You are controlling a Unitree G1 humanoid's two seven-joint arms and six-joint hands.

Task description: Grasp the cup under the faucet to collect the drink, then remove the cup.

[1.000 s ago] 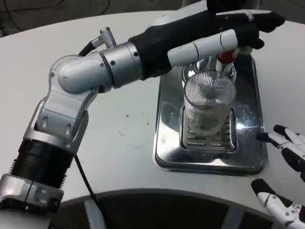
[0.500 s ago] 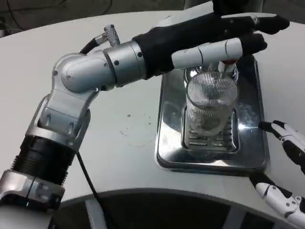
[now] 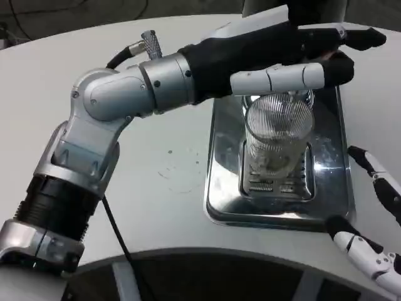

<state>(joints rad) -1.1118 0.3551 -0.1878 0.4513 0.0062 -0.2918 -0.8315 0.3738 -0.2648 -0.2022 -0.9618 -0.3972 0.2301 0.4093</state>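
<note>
Standing upright on the grate of the steel drip tray [image 3: 220,188], the ribbed glass cup [image 3: 278,139] sits directly below the faucet, placed to catch the drink. Reaching across just above the cup's rim, the left hand [image 3: 276,53] with fingers stretched out nearly straight and close together, holding nothing, likely at the tap. Waiting right of the tray, the right hand [image 3: 376,219], fingers spread apart, empty, well placed for the grasp.
</note>
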